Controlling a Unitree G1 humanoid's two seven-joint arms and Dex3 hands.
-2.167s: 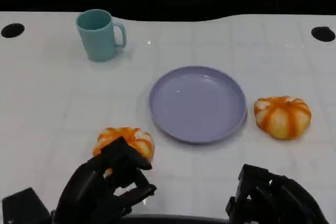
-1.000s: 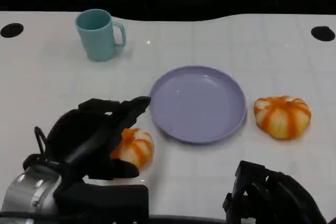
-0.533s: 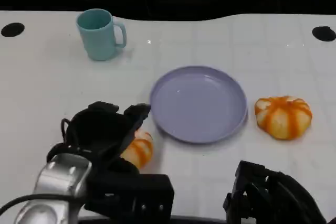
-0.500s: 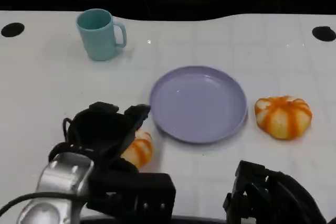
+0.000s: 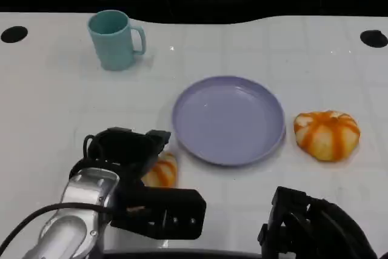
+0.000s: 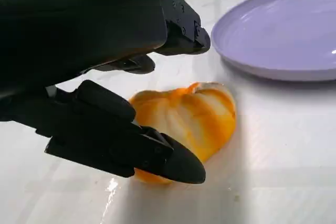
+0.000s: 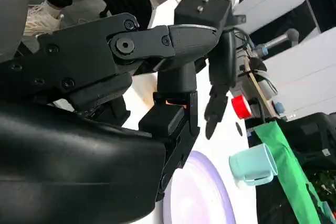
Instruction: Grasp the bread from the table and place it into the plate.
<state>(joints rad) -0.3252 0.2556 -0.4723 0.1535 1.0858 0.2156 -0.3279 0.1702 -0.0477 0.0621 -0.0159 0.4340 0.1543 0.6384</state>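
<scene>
two breads (image 5: 162,171) (image 5: 327,134), one plate (image 5: 228,121), one mug (image 5: 114,40)

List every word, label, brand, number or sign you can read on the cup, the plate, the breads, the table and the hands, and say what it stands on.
No readable text.
Cup: plain teal, no print.
Plate: plain lilac, no mark.
Both breads: no label.
Table: plain white, faint grid lines, no writing.
Left hand and right hand: black, no legible marking.
</scene>
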